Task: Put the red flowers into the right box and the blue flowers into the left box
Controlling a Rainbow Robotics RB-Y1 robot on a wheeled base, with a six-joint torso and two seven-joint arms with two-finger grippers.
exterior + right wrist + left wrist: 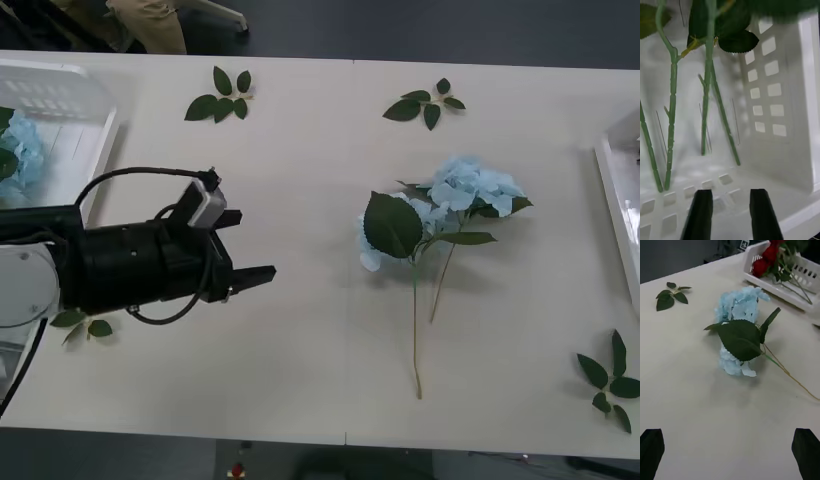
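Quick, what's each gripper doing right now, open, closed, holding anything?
Left gripper: open, empty, over the white table.
Right gripper: open, empty, above the white slotted plastic box.

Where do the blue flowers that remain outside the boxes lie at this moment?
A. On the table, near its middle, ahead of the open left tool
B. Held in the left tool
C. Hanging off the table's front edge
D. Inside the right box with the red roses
A: the blue flowers lie flat on the table, stems toward the robot, with the left tool open and apart from them.
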